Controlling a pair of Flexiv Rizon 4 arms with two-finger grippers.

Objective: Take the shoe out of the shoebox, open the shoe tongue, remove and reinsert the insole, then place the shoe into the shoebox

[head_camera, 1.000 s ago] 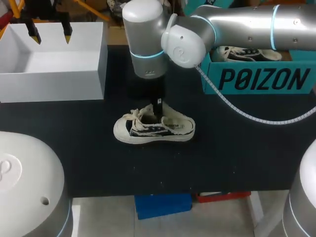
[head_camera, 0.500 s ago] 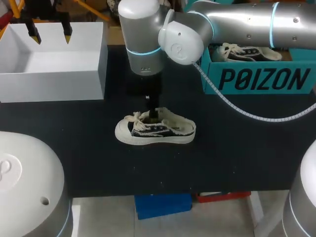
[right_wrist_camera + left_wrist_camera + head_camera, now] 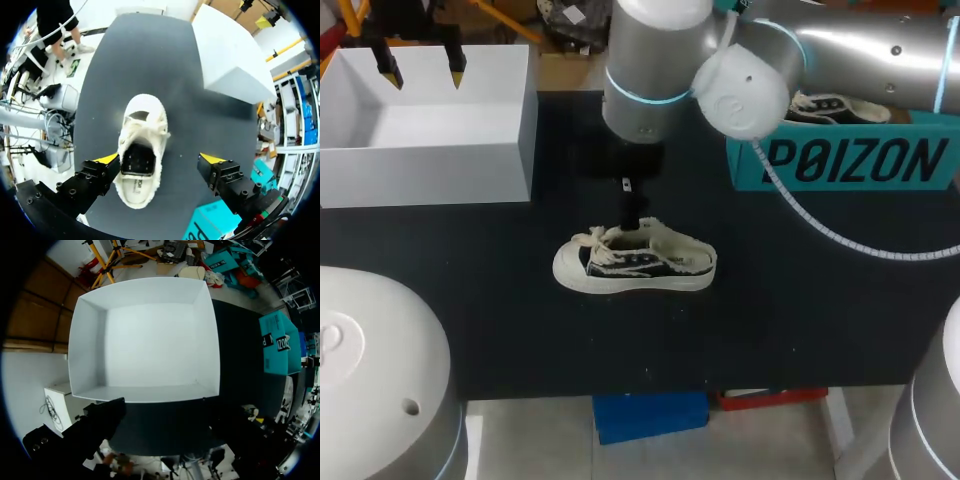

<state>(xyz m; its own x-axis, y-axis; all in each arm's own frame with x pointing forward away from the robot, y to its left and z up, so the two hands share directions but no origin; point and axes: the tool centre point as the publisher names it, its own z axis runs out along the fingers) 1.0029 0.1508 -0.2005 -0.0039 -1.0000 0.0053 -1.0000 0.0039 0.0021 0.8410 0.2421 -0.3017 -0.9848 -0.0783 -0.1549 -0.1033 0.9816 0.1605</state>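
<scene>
Though off-centre, shoe (image 3: 141, 150) beneath wide-spread right tool (image 3: 160, 159)

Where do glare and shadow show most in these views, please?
Head view: glare on the right arm, the shoe pale against the dark table. Left wrist view: the white box evenly bright. Right wrist view: the shoe's opening in shadow.

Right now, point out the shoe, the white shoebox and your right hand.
shoe (image 3: 143, 134): right wrist view, on its laces.
white shoebox (image 3: 150, 340): left wrist view, on its bare floor.
right hand (image 3: 160, 159): right wrist view, midway between its fingertips.
</scene>
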